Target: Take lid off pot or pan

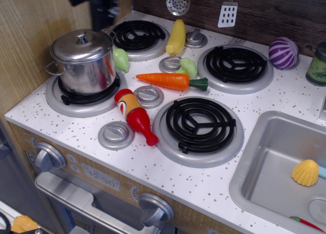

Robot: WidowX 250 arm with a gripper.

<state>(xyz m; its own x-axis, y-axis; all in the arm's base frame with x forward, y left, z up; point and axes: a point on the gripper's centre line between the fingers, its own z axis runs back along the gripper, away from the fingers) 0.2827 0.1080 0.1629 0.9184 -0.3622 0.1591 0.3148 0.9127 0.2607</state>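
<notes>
The lid, domed steel with a small central knob, sits closed on the pot, which stands on the front-left burner of a toy stove. Just behind and to the right of the pot lies a pale green vegetable; farther right, an orange carrot with a green top. In front and to the right of the pot, a red bottle lies on its side between two flat grey discs. Beyond the pot are the rear-left burner and a yellow vegetable. Well to the right of the pot are a purple-striped ball and a sink holding a yellow ridged piece. Below the pot, the oven front carries a clock panel reading "12:30". The gripper appears only as a dark blur above and behind the pot; whether its jaws are wide or narrow cannot be told.
</notes>
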